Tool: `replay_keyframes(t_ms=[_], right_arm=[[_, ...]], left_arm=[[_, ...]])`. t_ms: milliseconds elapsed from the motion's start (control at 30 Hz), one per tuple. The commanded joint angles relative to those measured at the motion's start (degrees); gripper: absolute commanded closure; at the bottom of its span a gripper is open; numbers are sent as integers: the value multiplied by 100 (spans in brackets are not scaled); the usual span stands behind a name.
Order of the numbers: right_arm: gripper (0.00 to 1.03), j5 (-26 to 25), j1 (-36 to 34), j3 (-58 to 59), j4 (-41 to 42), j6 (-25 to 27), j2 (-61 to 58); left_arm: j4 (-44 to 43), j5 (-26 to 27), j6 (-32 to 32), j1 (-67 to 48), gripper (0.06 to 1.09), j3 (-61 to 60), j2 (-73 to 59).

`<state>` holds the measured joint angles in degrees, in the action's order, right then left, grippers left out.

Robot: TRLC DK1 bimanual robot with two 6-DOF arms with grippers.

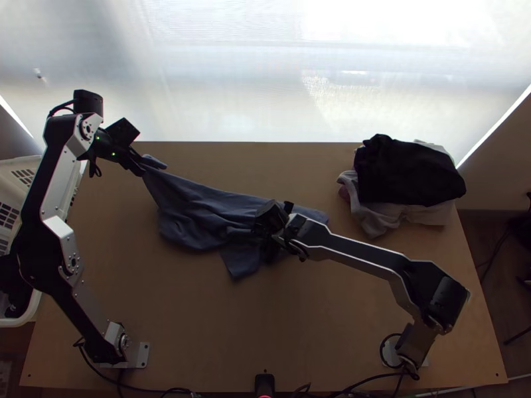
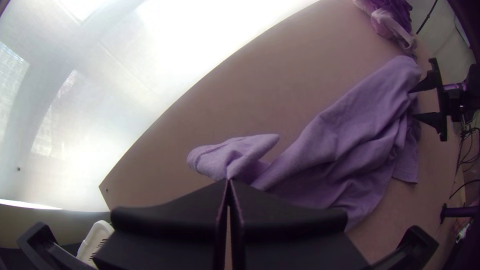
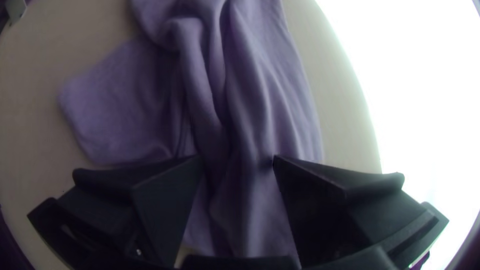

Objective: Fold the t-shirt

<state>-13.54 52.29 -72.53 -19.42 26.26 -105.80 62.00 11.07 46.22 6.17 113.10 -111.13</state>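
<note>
The left gripper has its fingers pressed together on the shirt, pinching it near one end, with a short rounded lobe of cloth poking out past the tips. The right gripper is over the shirt's other part, its fingers spread, with creased cloth between and beyond them.

The shirt is plain, blue-grey and bunched, neither flat nor squarely folded. It is narrow at the left gripper, then widens across the middle of the bench. Long soft creases run along it, deepest near the right gripper, where the cloth doubles into ridges. A squarish flap sticks out toward the bench's near edge; the far edge runs fairly straight.

Farther right lies a pile of clothes, black on top, pale beneath. A white basket stands beyond the bench's left side.
</note>
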Motion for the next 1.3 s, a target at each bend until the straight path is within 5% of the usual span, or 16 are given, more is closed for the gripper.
replay_keyframes(t_ms=[0,100,233,600,867,1067,1267], right_arm=[[47,1,-132,-42,246,213,-371],[60,1,-193,-7,386,406,-486],[99,18,-220,2,509,503,-468],[100,18,-211,-156,246,327,560],[100,-70,-580,-420,70,116,850],[100,-79,-659,-736,-343,72,1061],[100,-70,-606,-648,-396,81,1123]], left_arm=[[14,0,37,42,105,10,13],[14,9,37,68,92,10,13],[-3,0,37,94,8,2,4],[-21,413,467,464,10,-209,1006],[-399,554,2067,-292,10,-4068,4284],[-487,466,1663,-1365,10,-5641,5383],[-1392,-369,1249,-2586,10,-6696,5734]])
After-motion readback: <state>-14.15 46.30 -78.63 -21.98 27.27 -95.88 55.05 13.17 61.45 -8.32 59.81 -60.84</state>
